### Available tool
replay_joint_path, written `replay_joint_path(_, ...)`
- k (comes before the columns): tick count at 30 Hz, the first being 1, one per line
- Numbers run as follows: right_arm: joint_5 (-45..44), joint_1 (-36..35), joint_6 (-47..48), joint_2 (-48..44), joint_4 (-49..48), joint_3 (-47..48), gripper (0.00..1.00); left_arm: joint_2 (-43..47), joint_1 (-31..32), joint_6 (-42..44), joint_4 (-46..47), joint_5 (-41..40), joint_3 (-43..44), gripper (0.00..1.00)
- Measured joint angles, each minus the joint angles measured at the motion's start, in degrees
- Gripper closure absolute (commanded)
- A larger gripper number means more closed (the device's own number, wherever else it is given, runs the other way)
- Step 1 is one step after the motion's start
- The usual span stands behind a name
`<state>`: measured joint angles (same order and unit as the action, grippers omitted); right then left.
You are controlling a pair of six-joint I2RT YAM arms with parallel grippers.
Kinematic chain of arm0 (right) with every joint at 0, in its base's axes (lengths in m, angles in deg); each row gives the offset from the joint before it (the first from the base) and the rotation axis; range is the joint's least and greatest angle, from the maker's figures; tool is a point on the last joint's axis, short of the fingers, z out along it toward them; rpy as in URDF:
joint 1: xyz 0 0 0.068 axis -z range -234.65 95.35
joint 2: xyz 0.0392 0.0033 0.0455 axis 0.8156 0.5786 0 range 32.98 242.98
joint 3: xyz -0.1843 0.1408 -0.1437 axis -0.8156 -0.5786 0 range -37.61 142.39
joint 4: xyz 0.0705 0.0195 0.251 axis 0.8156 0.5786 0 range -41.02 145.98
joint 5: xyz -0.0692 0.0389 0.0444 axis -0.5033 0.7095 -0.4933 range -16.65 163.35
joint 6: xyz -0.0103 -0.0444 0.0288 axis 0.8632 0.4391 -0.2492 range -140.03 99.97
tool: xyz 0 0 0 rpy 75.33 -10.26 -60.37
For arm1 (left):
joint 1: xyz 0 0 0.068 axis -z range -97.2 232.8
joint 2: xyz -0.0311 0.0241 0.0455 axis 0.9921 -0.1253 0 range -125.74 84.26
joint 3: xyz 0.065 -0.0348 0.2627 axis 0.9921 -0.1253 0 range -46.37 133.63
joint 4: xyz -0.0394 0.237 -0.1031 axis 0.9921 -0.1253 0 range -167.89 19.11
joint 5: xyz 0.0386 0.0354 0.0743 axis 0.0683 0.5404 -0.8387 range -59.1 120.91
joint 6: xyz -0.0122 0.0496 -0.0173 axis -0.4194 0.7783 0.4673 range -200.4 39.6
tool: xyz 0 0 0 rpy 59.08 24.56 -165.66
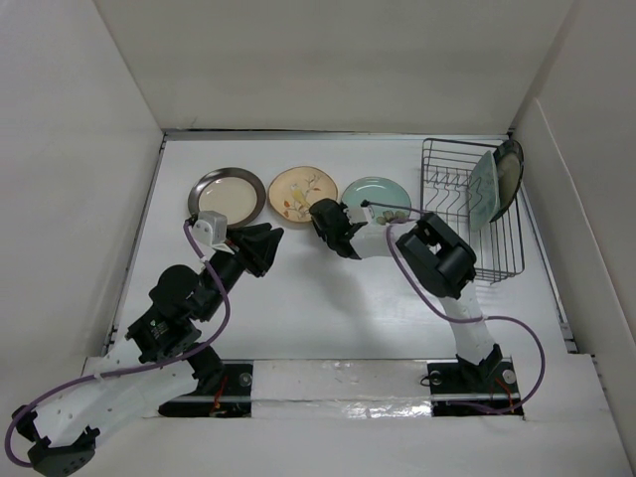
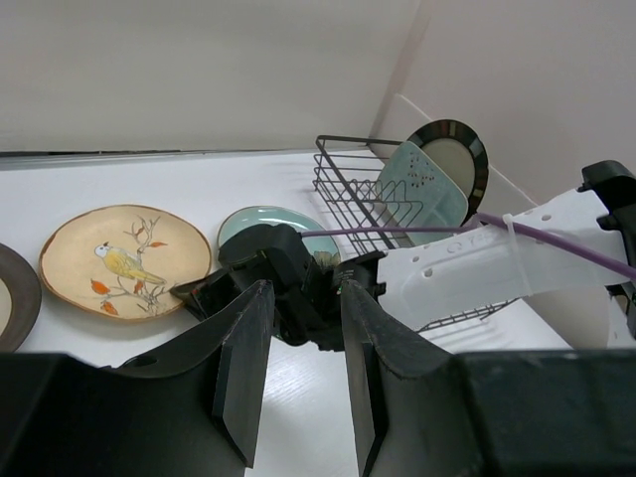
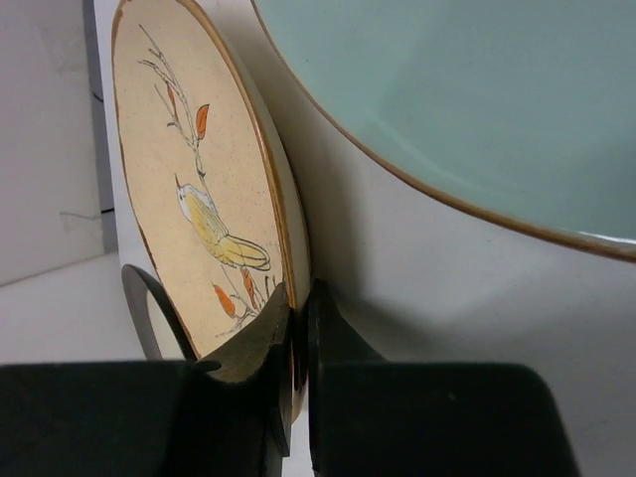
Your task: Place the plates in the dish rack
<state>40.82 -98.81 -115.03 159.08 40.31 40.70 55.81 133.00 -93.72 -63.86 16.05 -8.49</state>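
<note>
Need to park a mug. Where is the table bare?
Crowded: dark-rimmed plate, cream bird plate, teal plate side by side, right tool on the bird plate's rim. Bare: table between left arm and right arm, short of those plates; the strip behind them.

In the rack [image 1: 452, 181], the speckled plate [image 1: 483, 189] hides most of a dark plate [image 1: 512, 164]. Just left of the rack, the right gripper [image 1: 318, 211] overlaps the teal plate's [image 1: 383, 194] near edge. Farthest from the rack, a second dark plate [image 2: 10, 298] is cut off by the left wrist view's edge.

Cream bird plate [image 1: 298, 189]; teal plate [image 1: 376, 194]; black rack [image 1: 452, 189].
</note>
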Motion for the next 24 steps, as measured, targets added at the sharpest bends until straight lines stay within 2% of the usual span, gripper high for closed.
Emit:
replay_joint_path(4, -2.93, -1.16, 1.20, -2.51, -0.76, -3.04, 1.00, -0.07, 0.00, -0.02, -0.02, 0.00, 0.00, 0.70)
replay_joint_path(8, -7.39, -2.99, 7.80, -8.07, 0.59, -7.32, 1.00, -0.26, 0.00, 0.02, 0.00, 0.00, 0.00, 0.70)
replay_joint_path(13, -9.81, -4.37, 25.09, -18.12, -1.25, -14.10, 1.00, -0.74, 0.00, 0.04, -0.04, 0.02, 0.00, 0.70)
replay_joint_path(17, -11.45, -4.28, 41.72, -30.10, -3.37, -18.78, 1.00, -0.85, 0.00, 0.24, -0.02, 0.04, 0.00, 0.70)
replay_joint_path(20, -12.74, -2.08, 54.80, -39.82, -3.67, -19.67, 1.00, -0.85, 0.00, 0.24, -0.02, 0.31, 0.00, 0.70)
replay_joint_path(24, -16.61, 4.87, 71.25, -52.04, -3.34, -19.30, 1.00, -0.85, 0.00, 0.22, -0.02, 0.94, 0.00, 0.70)
